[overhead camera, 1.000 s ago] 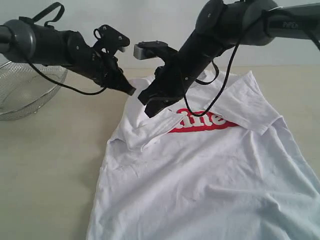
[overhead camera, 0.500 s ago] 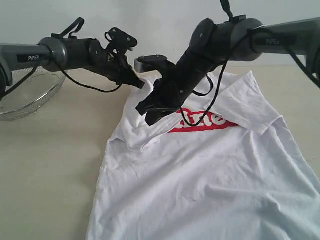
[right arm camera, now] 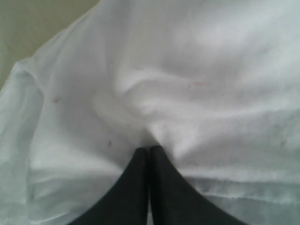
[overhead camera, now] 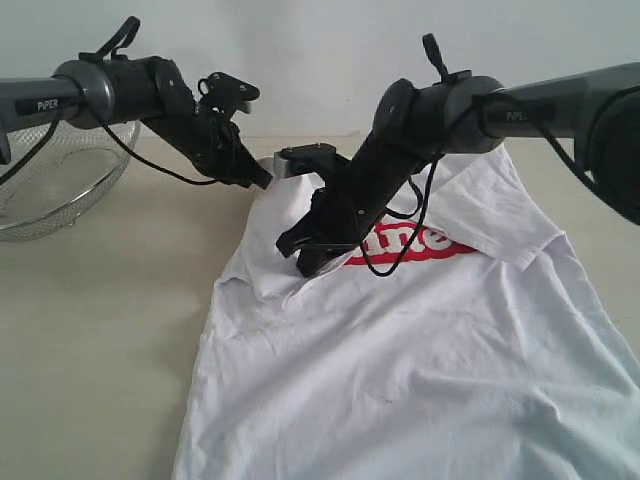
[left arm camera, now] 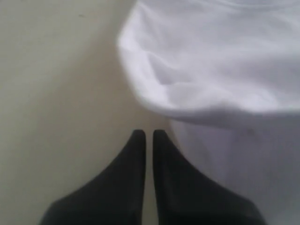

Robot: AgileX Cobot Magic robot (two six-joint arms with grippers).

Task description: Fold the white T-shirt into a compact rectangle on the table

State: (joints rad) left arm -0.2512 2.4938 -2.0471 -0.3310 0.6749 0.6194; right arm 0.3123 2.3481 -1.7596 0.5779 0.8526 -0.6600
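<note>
Nearest us, the pale beige bench (overhead camera: 90,340) is flat and matte, bare along the left. The white T-shirt (overhead camera: 400,360) lies spread over the near right of it, body wrinkled and its lower part running out of view at the near edge.

Moving up, the left sleeve is folded in over the chest, and the right hand (overhead camera: 303,262) is down on that fold. Its fingers are pressed together, tips buried in a pucker of cloth (right arm camera: 149,149). Whether any fabric is actually pinched, I can't tell. The right arm (overhead camera: 420,120) slants across the shirt and its dangling cable hangs in front of the red-and-white lettering (overhead camera: 425,243), so part of the word is covered.

Farther back, the left hand (overhead camera: 264,181) sits at the shirt's far left edge. Its fingers are closed with only a thin slit between them and nothing in it, and they hang over bare bench just beside the cloth (left arm camera: 148,133).

At the far left stands a round wire-mesh basket (overhead camera: 45,190). Behind everything is a plain pale wall (overhead camera: 310,50).
</note>
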